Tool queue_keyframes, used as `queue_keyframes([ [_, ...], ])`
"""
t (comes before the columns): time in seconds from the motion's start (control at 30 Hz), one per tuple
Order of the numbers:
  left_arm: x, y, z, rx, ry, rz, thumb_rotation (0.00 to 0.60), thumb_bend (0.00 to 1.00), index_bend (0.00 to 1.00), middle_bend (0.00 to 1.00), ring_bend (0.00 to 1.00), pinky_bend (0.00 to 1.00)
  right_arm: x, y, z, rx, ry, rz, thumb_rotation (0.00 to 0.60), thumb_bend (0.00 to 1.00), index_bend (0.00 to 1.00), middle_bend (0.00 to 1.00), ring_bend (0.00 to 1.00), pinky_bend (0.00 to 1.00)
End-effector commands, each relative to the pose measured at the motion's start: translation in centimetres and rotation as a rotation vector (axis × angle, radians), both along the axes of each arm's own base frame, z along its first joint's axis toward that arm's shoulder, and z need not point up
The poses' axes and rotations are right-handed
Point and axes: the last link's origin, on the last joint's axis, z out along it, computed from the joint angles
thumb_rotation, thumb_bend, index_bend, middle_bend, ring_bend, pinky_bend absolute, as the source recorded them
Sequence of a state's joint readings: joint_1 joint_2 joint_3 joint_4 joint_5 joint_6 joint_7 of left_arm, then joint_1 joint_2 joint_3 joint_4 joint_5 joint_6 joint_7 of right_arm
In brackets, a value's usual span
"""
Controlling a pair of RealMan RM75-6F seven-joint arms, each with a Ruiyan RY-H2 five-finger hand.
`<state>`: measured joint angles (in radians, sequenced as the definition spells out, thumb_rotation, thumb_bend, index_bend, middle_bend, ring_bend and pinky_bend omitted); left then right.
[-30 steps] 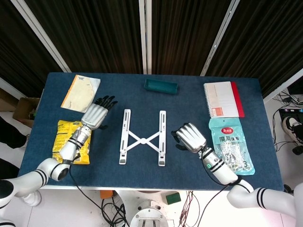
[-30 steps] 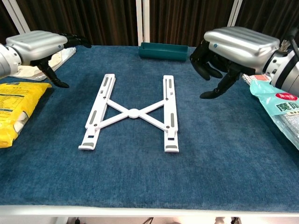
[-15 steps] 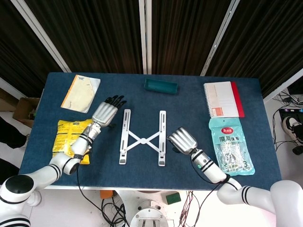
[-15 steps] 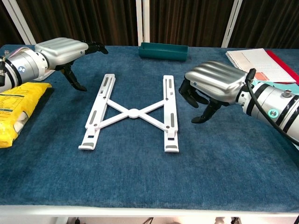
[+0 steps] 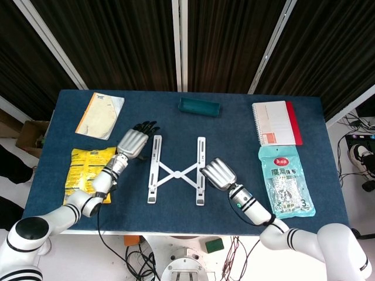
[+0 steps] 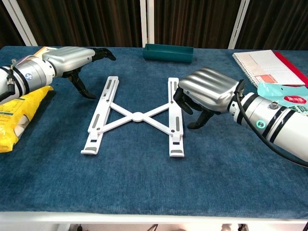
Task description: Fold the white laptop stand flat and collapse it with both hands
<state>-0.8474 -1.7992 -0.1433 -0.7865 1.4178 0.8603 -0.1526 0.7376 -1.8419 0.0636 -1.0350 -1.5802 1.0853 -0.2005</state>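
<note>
Both hands' fingers [image 6: 185, 103] partly hidden beside white laptop stand [image 6: 137, 116].

The white laptop stand [image 6: 136, 116] lies flat and spread open on the blue table [image 6: 144, 178]. The right hand [image 6: 204, 94] hangs over its right bar, fingers curled. The left hand [image 6: 72, 57] floats beside the left bar.

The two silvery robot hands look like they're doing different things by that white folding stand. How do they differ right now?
The left hand has its fingers stretched forward, while the right hand has its fingers curled downward. The left hand sits just off the far end of the laptop stand's left rail; the right hand is at the middle of the right rail, its fingertips at the rail's edge. Both have the same silver back and dark fingers, and neither holds anything.
</note>
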Motion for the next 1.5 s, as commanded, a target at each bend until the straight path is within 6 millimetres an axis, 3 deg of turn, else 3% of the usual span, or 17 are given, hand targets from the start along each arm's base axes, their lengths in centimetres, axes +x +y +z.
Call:
queue_keyframes([
  [0.03, 0.1, 0.0, -0.3, -0.005, -0.016, 0.002, 0.6, 0.03, 0.1, 0.0, 0.03, 0.16, 0.3, 0.0, -0.3, 0.0, -0.007, 0.012, 0.6, 0.0, 0.81, 0.88, 0.83, 0.82],
  [0.77, 1.0, -1.1, -2.1, -0.076, -0.119, 0.014, 0.6, 0.03, 0.1, 0.0, 0.03, 0.16, 1.4, 0.4, -1.3, -0.015, -0.07, 0.068, 0.6, 0.0, 0.81, 0.88, 0.83, 0.82],
  [1.27, 3.1, -2.9, -3.9, -0.164, -0.18, -0.012, 0.6, 0.03, 0.1, 0.0, 0.03, 0.16, 2.0, 1.0, -1.7, 0.002, -0.108, 0.082, 0.6, 0.0, 0.81, 0.88, 0.83, 0.82],
  [1.43, 2.8, -2.7, -3.2, -0.134, -0.161, -0.017, 0.6, 0.03, 0.1, 0.0, 0.03, 0.16, 2.0, 1.4, -1.5, 0.04, -0.105, 0.094, 0.6, 0.0, 0.8, 0.86, 0.82, 0.81],
  [1.5, 2.2, -2.5, -2.2, -0.099, -0.161, -0.007, 0.6, 0.03, 0.1, 0.0, 0.03, 0.16, 2.4, 1.4, -1.0, 0.085, -0.087, 0.121, 0.6, 0.0, 0.74, 0.8, 0.78, 0.8],
])
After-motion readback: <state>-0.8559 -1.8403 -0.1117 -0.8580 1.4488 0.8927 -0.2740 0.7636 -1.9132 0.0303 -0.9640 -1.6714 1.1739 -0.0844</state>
